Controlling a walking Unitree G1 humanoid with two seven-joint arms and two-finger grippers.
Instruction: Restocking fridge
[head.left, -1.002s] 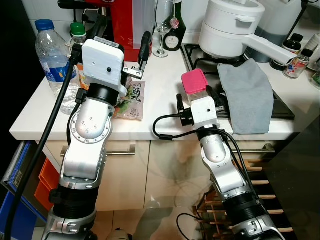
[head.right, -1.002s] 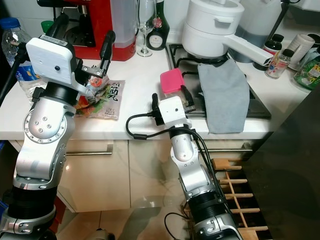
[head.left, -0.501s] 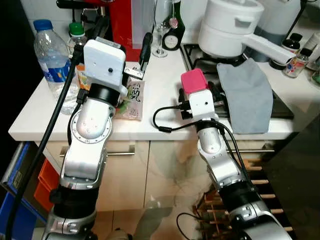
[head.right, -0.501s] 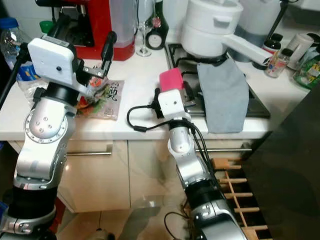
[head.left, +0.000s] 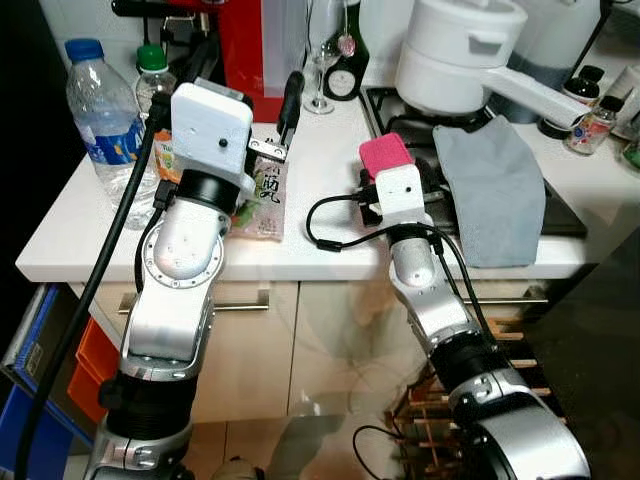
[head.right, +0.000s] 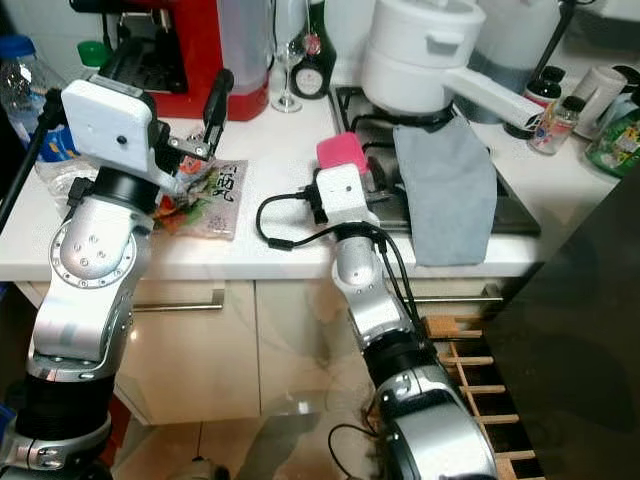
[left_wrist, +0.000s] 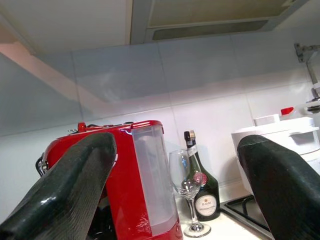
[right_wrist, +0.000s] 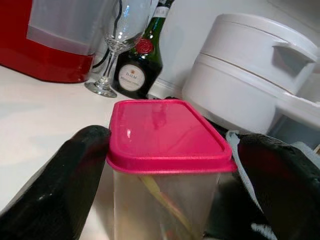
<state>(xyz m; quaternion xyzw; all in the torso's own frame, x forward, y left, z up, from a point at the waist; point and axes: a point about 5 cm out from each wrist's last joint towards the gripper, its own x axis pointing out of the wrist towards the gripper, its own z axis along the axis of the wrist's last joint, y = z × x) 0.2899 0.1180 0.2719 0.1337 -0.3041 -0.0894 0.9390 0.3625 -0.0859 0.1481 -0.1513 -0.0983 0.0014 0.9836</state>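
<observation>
The right gripper (right_wrist: 165, 165) has its two black fingers (right_wrist: 60, 185) either side of a clear container with a pink lid (right_wrist: 165, 132), one finger touching the lid's edge, the other close beside the far edge; from here I cannot tell whether they are actually pressing on it. The container stands upright on the white counter (head.left: 320, 150) at the near corner of the hob, with something greenish inside. Just to the right of it a grey cloth (head.left: 495, 190) lies over the hob's front, and a white pot (head.left: 460, 50) sits on the burner behind.

The left gripper (head.left: 245, 95) is raised above the counter with its fingers spread wide and nothing between them. Under it lies a flat packet of vegetables (head.right: 205, 200), partly hidden by the silver arm. Behind stand a red coffee machine (left_wrist: 127, 190), a wine glass (left_wrist: 186, 195) and a dark green bottle (left_wrist: 200, 190) against the tiled wall. At the counter's left end are a water bottle with a blue cap (head.left: 100, 110) and a smaller green-capped bottle (head.left: 152, 70).
</observation>
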